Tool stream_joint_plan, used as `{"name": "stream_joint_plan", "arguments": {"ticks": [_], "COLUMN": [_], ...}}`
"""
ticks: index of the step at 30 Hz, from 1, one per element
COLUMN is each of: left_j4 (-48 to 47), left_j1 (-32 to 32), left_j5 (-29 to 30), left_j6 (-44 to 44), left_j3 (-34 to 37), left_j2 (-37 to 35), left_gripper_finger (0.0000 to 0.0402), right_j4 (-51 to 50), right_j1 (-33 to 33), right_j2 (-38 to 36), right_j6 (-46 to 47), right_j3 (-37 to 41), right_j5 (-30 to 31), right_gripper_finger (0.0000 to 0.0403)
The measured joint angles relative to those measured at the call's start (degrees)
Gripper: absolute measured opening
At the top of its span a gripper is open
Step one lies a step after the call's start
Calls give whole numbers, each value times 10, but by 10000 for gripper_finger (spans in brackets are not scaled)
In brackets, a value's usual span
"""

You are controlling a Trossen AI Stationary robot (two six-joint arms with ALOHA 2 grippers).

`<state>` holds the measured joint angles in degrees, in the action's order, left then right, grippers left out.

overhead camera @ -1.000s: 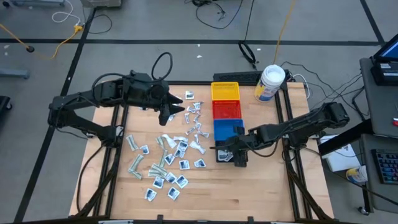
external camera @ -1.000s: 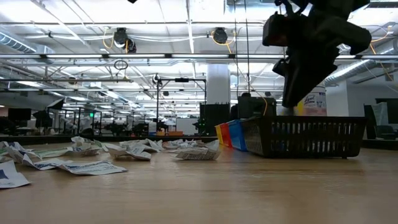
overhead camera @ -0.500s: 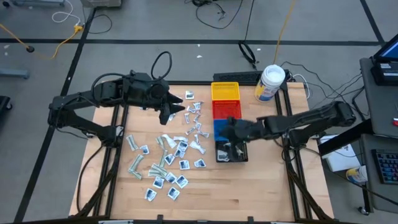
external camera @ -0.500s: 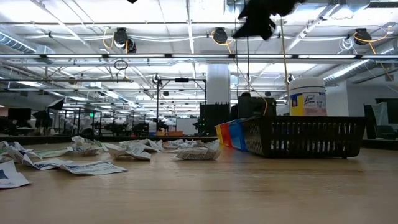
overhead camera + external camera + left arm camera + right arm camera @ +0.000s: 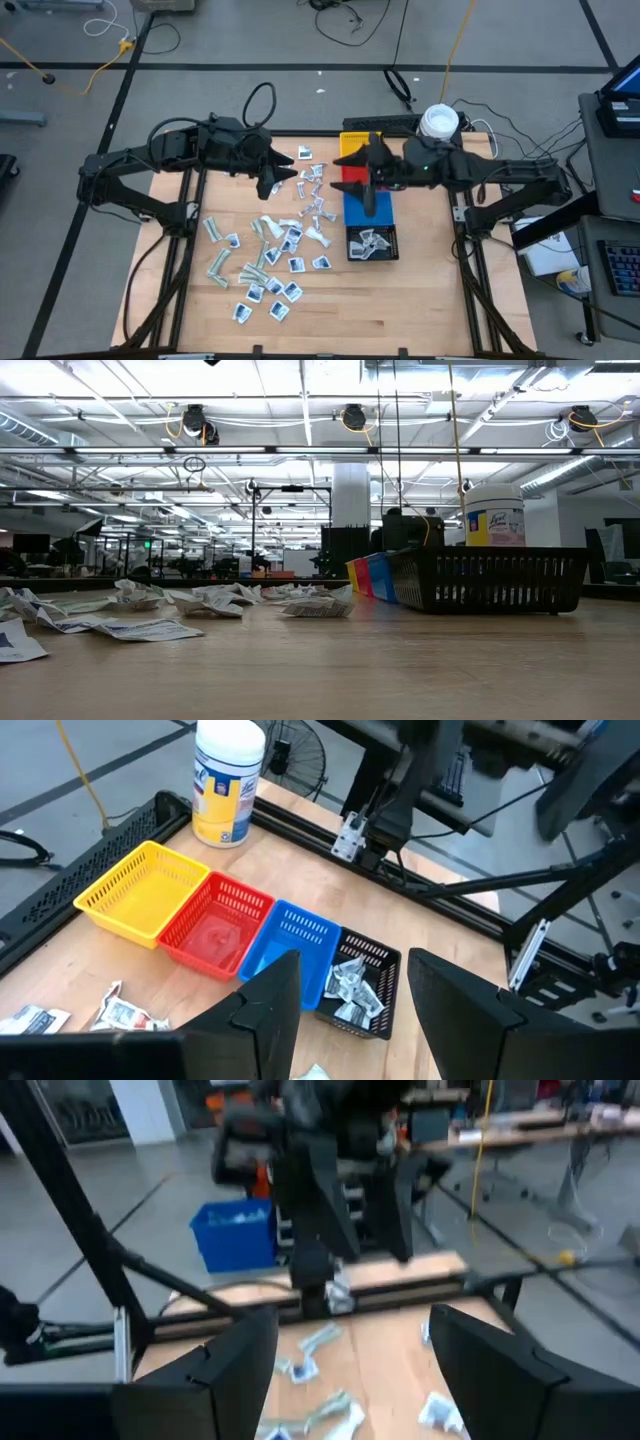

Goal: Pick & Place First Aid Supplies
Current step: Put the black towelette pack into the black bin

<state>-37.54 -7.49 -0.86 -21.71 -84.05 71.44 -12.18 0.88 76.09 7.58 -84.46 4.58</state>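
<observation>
My right gripper (image 5: 366,170) hangs over the red bin (image 5: 364,177) with its fingers spread and empty, and my left gripper (image 5: 275,176) waits, also spread and empty, at the far edge of the first aid packets (image 5: 262,258), which lie scattered on the wooden table (image 5: 420,300) left of the bin row, with a few already in the black bin (image 5: 371,243). I judge these packets light, thin, limp and a bit slick. I'd pinch one at a lifted, crinkled edge away from its neighbours, since a flat one could slide or come up doubled.
</observation>
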Motion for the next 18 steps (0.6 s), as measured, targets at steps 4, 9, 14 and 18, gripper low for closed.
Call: {"name": "stream_joint_plan", "arguments": {"ticks": [4, 9, 14, 18], "left_j4": [-4, -52, -135, -198], "left_j1": [0, -19, -68, -132], "left_j5": [5, 38, 13, -31], "left_j6": [-28, -99, -143, -159], "left_j3": [0, 0, 1, 1], "left_j2": [0, 0, 9, 25], "left_gripper_finger": [191, 191, 191, 191], "right_j4": [20, 8, 8, 8], "right_j1": [-5, -5, -5, -5], "right_j2": [0, 0, 0, 0], "right_j6": [-14, -32, -42, -48], "right_j3": [-2, -2, -2, -2], "right_j5": [-2, -3, -4, -9], "right_gripper_finger": [256, 256, 256, 256]}}
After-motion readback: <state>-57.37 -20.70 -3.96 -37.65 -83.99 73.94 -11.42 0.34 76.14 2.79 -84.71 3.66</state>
